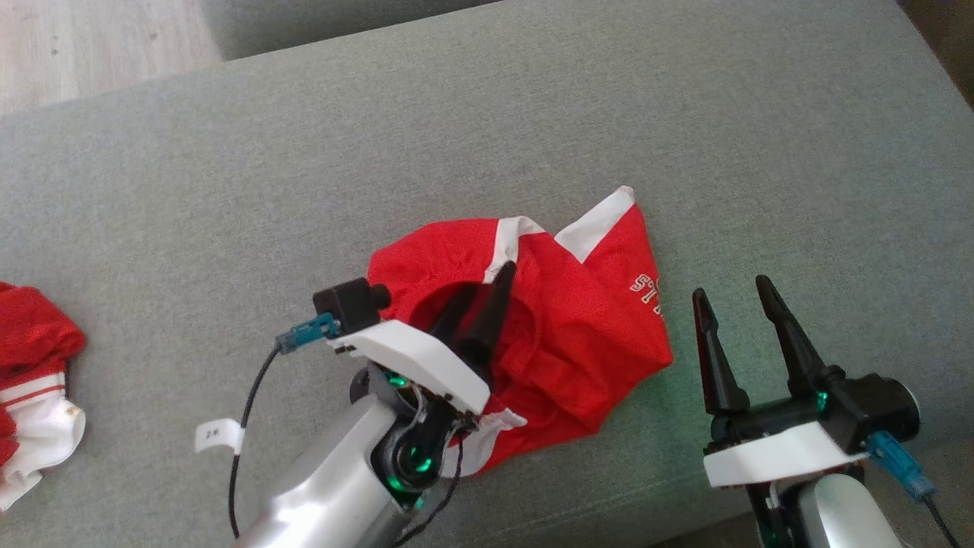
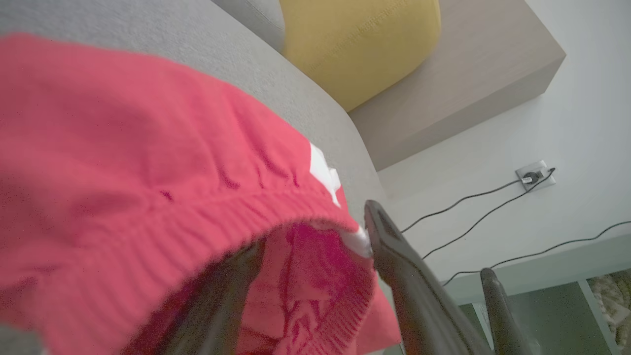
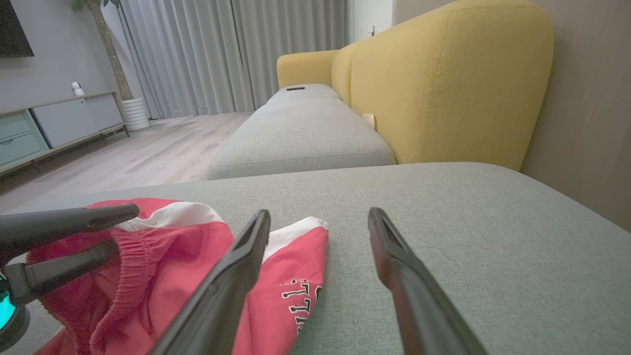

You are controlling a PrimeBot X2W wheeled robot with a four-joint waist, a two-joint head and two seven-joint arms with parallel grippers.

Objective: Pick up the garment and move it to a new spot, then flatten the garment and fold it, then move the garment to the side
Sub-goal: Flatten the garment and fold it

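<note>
Garment: a red piece (image 1: 578, 335) with white stripes, white lettering and an elastic waistband lay crumpled on the grey cushion (image 1: 456, 137), near the middle of its near edge.
Left gripper: the left gripper (image 1: 483, 285) was down on the garment's left part, jaws released and spread. One finger reached into the waistband opening and the other lay outside it by a white stripe, so the gathered band ran between them unclamped.
Right gripper: the right gripper (image 1: 730, 288) sat just right of the garment, over bare cushion, fingers parted wide and pointing far, with nothing between them.
Other cloth: a second red-and-white piece (image 1: 30, 380) lay at the cushion's left edge, well apart from the garment.
Surroundings: a yellow backrest (image 3: 443, 84) stood on the right, and pale wood floor (image 1: 76, 38) lay at the far left.
</note>
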